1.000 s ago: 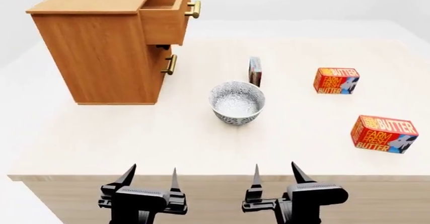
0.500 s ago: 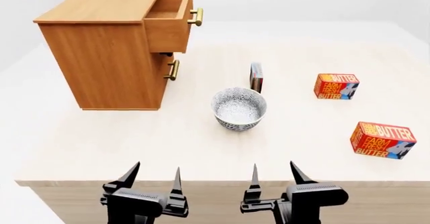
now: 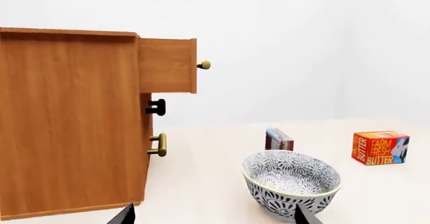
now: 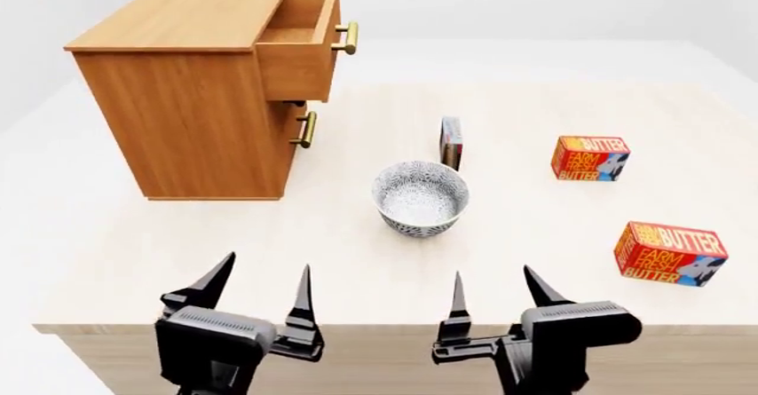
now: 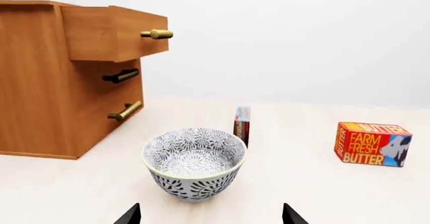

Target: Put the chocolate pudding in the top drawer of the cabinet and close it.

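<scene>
The chocolate pudding (image 4: 452, 143) is a thin dark box with a light blue edge, standing on its edge just behind the patterned bowl (image 4: 420, 199); it also shows as the chocolate pudding (image 3: 278, 140) and the chocolate pudding (image 5: 241, 125). The cabinet (image 4: 190, 102) stands at the table's back left, and its top drawer (image 4: 302, 47) is pulled out with its brass handle (image 4: 346, 37) facing right. My left gripper (image 4: 259, 284) and right gripper (image 4: 493, 288) hover open over the table's near edge, both empty and well short of the bowl.
Two red-orange butter boxes lie to the right, one butter box (image 4: 590, 159) further back and one butter box (image 4: 668, 253) nearer the right edge. The lower drawer's handle (image 4: 305, 129) sticks out below the open drawer. The table's front edge (image 4: 355, 327) runs just under my grippers.
The view has shifted, so the cabinet, bowl and boxes sit slightly differently in frame. Both grippers have risen and reach a little further over the table, still open.
</scene>
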Controlling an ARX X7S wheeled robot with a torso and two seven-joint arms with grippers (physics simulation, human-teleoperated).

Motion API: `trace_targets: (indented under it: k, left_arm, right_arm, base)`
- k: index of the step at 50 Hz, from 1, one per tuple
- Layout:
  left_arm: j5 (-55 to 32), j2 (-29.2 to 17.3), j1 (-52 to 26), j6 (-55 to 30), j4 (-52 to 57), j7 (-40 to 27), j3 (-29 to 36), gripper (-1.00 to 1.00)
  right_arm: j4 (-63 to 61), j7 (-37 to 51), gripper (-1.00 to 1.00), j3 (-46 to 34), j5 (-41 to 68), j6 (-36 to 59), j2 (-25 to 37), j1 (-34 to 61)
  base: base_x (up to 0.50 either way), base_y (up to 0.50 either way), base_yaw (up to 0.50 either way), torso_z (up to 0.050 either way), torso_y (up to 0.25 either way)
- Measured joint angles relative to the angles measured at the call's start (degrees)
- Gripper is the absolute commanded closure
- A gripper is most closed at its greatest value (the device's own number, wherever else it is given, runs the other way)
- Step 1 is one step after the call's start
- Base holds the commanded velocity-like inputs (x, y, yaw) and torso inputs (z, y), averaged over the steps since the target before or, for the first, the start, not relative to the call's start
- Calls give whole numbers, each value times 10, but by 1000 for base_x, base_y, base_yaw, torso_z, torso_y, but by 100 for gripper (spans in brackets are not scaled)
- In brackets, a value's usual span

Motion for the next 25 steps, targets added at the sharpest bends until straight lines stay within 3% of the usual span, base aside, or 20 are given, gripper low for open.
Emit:
trace_targets:
  k: [12,25]
  left_arm:
    - [-62,-58,-64,-142,115,4,-12,-100]
    - [-168,-119,-222,-356,178,-2,-42,-100]
  right_arm:
    - [-164,8,-100,37,57,205,49,53]
    - [-235,6,-100,123,184,518,78,257]
  base:
    - [0,0,0,50,46]
    - [0,0,0,50,46]
